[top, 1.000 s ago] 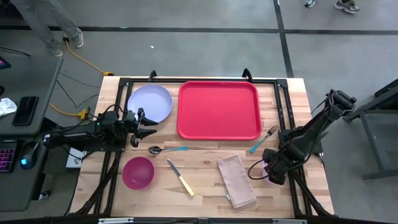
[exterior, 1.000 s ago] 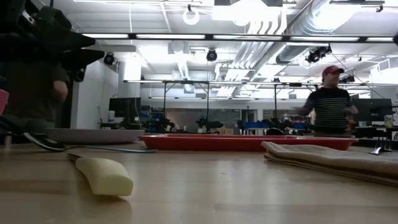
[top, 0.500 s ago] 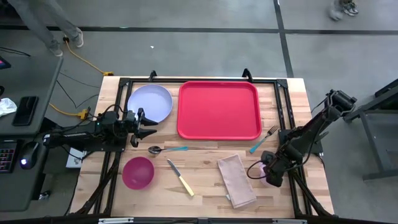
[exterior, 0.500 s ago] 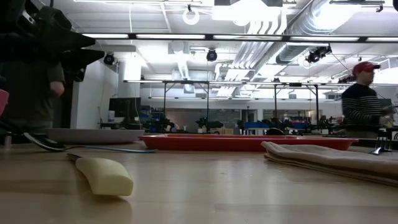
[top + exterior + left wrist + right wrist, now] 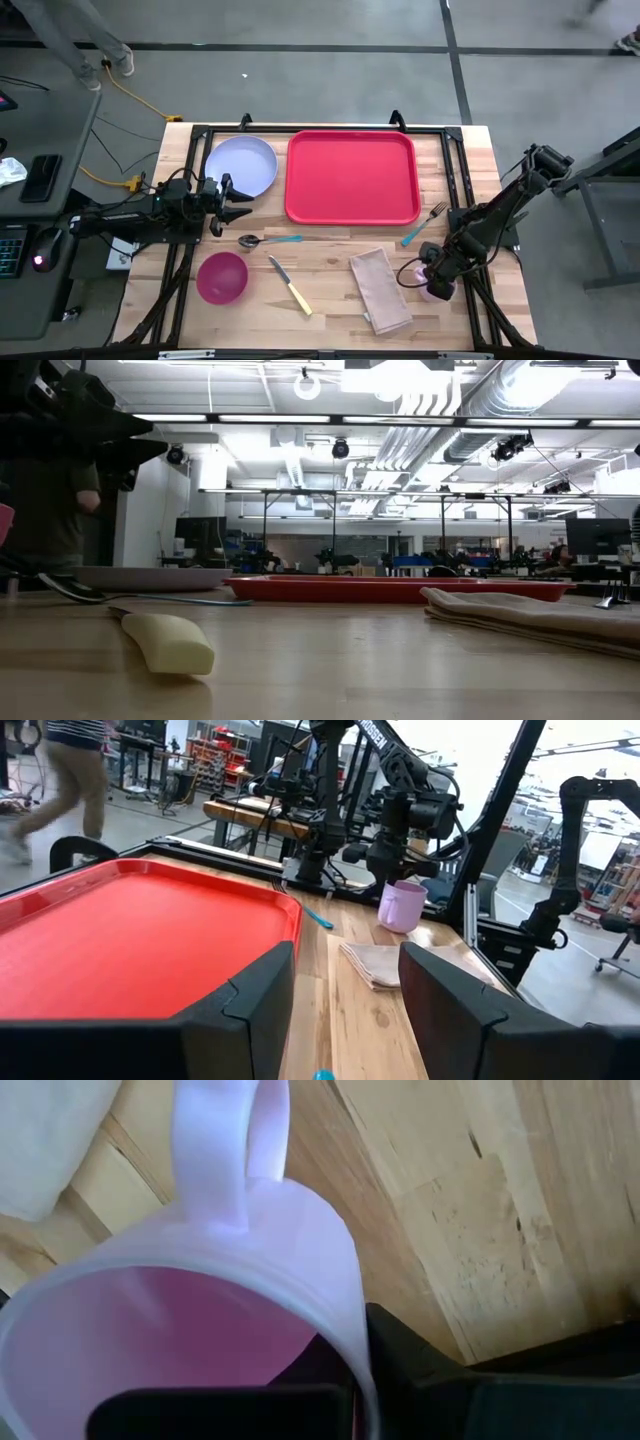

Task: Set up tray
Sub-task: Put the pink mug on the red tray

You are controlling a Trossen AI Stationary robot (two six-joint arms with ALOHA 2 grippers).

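The red tray (image 5: 352,176) lies flat at the table's far middle, with nothing on it. My left gripper (image 5: 240,203) hovers open beside the lavender plate (image 5: 240,165), just left of the tray; in its wrist view the left gripper (image 5: 345,1010) faces the tray (image 5: 130,945). My right gripper (image 5: 437,280) is near the table's right edge, shut on a pale pink mug (image 5: 437,291). The mug (image 5: 402,906) stands upright beside the beige napkin (image 5: 380,290). My right gripper (image 5: 320,1380) grips the mug's wall (image 5: 345,1320) at the rim, about a quarter turn round from the handle (image 5: 215,1150). One finger is inside the mug and one outside. The fingers come from above, pointing down. The mug stays upright; whether its base rests on the table I cannot tell.
A spoon (image 5: 268,240), a yellow-handled knife (image 5: 290,285) and a magenta bowl (image 5: 221,277) lie on the near left of the table. A fork (image 5: 425,222) lies between the tray and my right arm. Black frame rails run along the table's edges.
My right gripper has shifted a little toward the table's near edge, and the pink mug now shows beneath it in the high view. A person in the room beyond has walked out of the low view to the right.
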